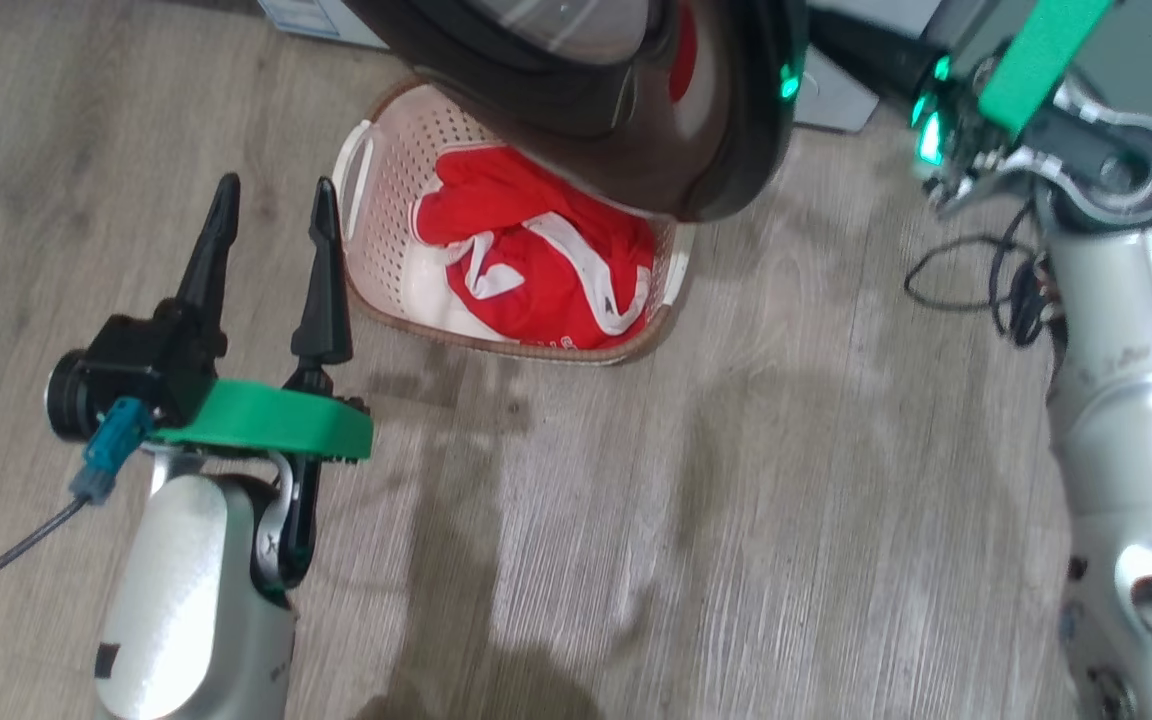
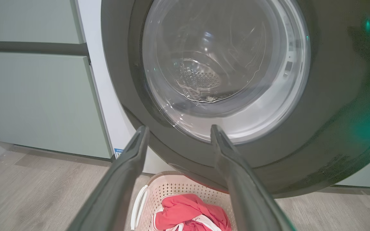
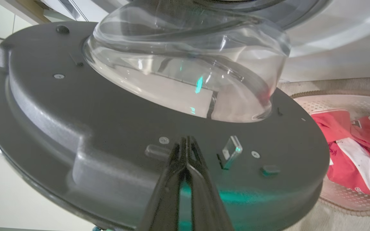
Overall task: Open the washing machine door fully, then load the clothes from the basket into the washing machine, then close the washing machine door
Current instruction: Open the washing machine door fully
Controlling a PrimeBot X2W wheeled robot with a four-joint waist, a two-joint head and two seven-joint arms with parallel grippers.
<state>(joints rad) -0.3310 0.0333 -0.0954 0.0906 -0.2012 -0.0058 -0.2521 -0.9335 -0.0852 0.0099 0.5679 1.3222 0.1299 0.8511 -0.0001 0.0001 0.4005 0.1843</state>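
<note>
The washing machine door point(image 1: 636, 120) stands partly open, its black rim hanging over the basket point(image 1: 368, 255). Red clothes point(image 1: 536, 265) with white trim lie in the cream basket. My left gripper point(image 1: 276, 195) is open and empty, just left of the basket. In the left wrist view, the left gripper point(image 2: 179, 128) points at the door point(image 2: 332, 96) from outside, with the basket point(image 2: 172, 187) and clothes point(image 2: 188, 211) below. My right gripper point(image 3: 186, 139) is shut, tips against the door's inner face point(image 3: 75, 122) below the glass bowl point(image 3: 185, 70). The white washing machine point(image 2: 108, 96) stands behind.
Pale green cabinets point(image 2: 27, 96) stand left of the machine. Black cables point(image 1: 976, 270) hang from my right arm point(image 1: 1106, 300). Open floor point(image 1: 686, 520) stretches in front of the basket.
</note>
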